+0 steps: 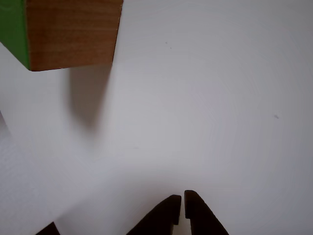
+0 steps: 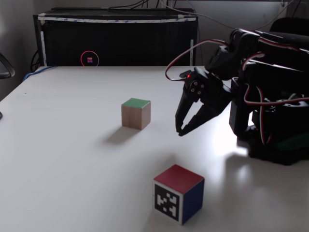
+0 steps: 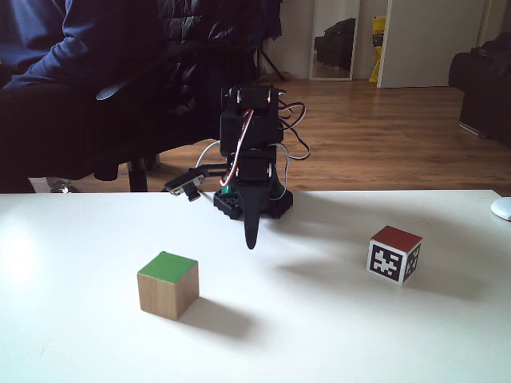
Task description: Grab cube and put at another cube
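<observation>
Pincer (image 2: 179,131) (empty) beside cube (image 2: 135,113).

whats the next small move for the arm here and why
Probably open the jaws and swing toward the wooden cube with the green top face. The black two-finger gripper hangs nearly shut just above the white table, holding nothing, and the cube stands apart from it, to its left in a fixed view. The red-topped cube with the black-and-white marker sits untouched nearer the camera.

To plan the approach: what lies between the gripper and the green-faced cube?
Nothing: in a fixed view, bare white table separates gripper from cube.
</observation>
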### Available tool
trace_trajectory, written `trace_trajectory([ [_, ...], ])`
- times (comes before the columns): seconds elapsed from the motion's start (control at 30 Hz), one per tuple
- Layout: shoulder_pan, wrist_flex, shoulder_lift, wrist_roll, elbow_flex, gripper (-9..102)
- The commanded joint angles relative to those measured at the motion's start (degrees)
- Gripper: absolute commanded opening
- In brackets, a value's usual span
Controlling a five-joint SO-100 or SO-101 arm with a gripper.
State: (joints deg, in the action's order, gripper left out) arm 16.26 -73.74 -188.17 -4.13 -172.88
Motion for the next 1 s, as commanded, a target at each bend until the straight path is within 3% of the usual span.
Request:
trace_trajectory([
  [0.0,-3.3,-0.1,-0.3,4.3,2.8,0],
  [0.5,-3.2,0.4,-0.3,3.9,2.9,1],
  [0.6,-0.1,-0.2,0.1,4.0,10.3,1],
  [0.8,3.6,0.3,24.1,8.5,33.1,10],
  [0.97,6.3,3.2,38.7,10.5,40.7,17],
])
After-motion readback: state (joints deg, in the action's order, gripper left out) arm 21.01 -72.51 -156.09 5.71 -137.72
